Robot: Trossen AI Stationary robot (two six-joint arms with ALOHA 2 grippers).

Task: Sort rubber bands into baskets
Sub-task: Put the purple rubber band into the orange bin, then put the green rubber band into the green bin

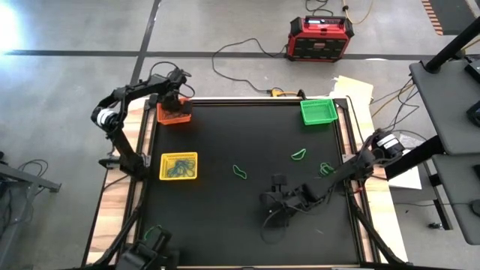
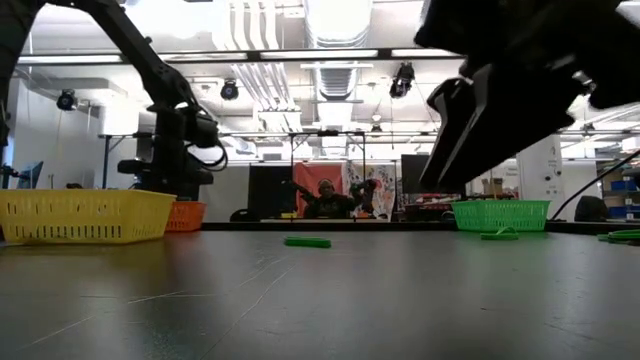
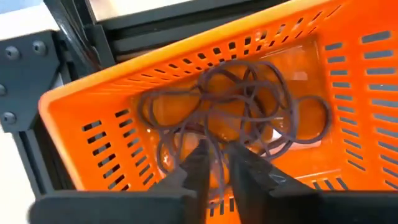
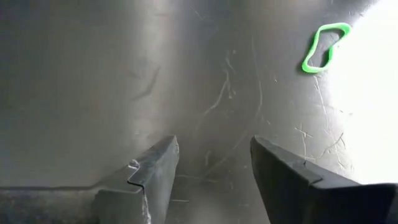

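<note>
Black matting covers the table (image 1: 225, 225), with grey floor around it and a workshop room behind.

Left end effector (image 3: 214, 165) hangs over the orange basket (image 3: 348, 93) at the table's far left corner. Its fingers stand a narrow slit apart, and whether they pinch anything cannot be told. Directly below them a tangle of dark brownish rubber bands (image 3: 242, 112) lies on the basket's floor.

Right end effector (image 4: 214, 165) sits low over the near middle of the table, its fingers spread fairly wide with only bare mat between them; it holds nothing. One green rubber band (image 4: 324, 46) lies on the mat ahead of it, well apart from the fingers.

From above, four green bands lie loose on the table: one near the middle (image 1: 241, 173), one farther right (image 1: 299, 154), one by the right arm near the table's right edge (image 1: 327, 169), one partly covered at the near left corner. Farther out, the yellow basket (image 1: 178, 166) rests at the left edge with bands inside, and the green basket (image 1: 318, 111) stands at the far right corner.
</note>
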